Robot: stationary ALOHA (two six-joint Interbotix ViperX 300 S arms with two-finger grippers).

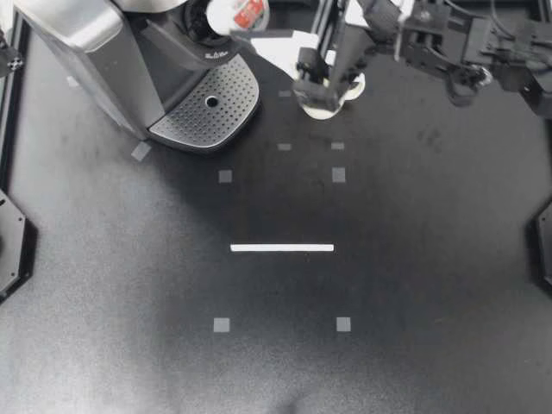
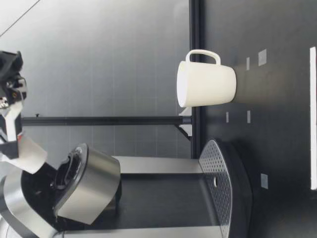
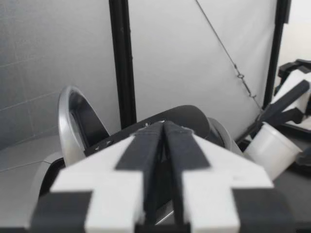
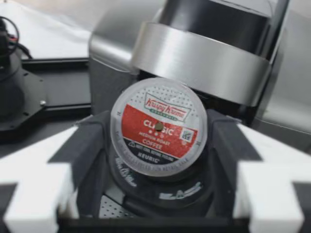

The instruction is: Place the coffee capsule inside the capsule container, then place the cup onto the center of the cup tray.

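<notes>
The coffee machine's (image 1: 121, 52) round capsule holder (image 2: 63, 174) stands open under its tipped-back lid (image 2: 91, 186), black with a band of brushed metal. The coffee capsule (image 1: 240, 12), a small white plastic pot with a flat red-and-white foil top, is not in the holder. It hangs just above the opening, clamped from both sides between the fingers of my right gripper (image 1: 239, 17), and in the right wrist view its foil top faces the camera. The cup (image 2: 208, 85), glossy white with a loop handle, stands upright on the matte black table (image 1: 431, 302). It is beside the machine and apart from the cup tray (image 1: 207, 108), a curved metal plate dotted with holes. I cannot tell what is in the cup. My left gripper (image 3: 163, 128) has its fingers pressed together and points at the lid, with the capsule off to one side of it.
</notes>
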